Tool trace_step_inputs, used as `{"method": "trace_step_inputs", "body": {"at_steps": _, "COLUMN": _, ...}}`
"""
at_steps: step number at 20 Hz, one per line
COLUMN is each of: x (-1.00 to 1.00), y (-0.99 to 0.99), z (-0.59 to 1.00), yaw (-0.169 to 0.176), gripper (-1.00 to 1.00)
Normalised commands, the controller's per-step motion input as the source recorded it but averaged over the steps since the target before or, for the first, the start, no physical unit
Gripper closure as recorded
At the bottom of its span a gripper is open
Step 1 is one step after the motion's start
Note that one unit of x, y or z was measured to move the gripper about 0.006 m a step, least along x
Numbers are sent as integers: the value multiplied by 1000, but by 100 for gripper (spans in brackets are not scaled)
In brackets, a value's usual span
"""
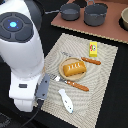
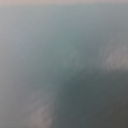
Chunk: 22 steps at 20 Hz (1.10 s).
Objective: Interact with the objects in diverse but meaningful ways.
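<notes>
woven mat, glossy white arm

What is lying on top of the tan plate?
On the tan plate lies an orange rectangular block with lighter stripes. It covers the plate's middle, so whatever is under it cannot be seen. The cutlery lies beside the plate.

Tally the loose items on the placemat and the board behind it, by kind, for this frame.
Pots: 2, small grey pot, large grey pot
Plates: 1, tan plate holding a bread-like piece
Orange-handled cutlery: 2, fork, second piece
Packets: 1, yellow packet
White elongated pieces: 1
Bowls: 1, at the frame's edge
Total: 8
</notes>
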Motion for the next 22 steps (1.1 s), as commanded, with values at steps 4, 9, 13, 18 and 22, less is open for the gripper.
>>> {"method": "trace_step_inputs", "body": {"at_steps": 4, "x": -213, "y": -129, "z": -222, "yaw": 12, "gripper": 100}}
{"method": "trace_step_inputs", "body": {"at_steps": 9, "x": -138, "y": 17, "z": 439, "yaw": 2, "gripper": 100}}
{"method": "trace_step_inputs", "body": {"at_steps": 13, "x": -246, "y": 392, "z": 1000, "yaw": 7, "gripper": 100}}
{"method": "trace_step_inputs", "body": {"at_steps": 18, "x": -232, "y": 753, "z": 1000, "yaw": 45, "gripper": 100}}
{"method": "trace_step_inputs", "body": {"at_steps": 22, "x": -194, "y": 839, "z": 933, "yaw": 61, "gripper": 100}}
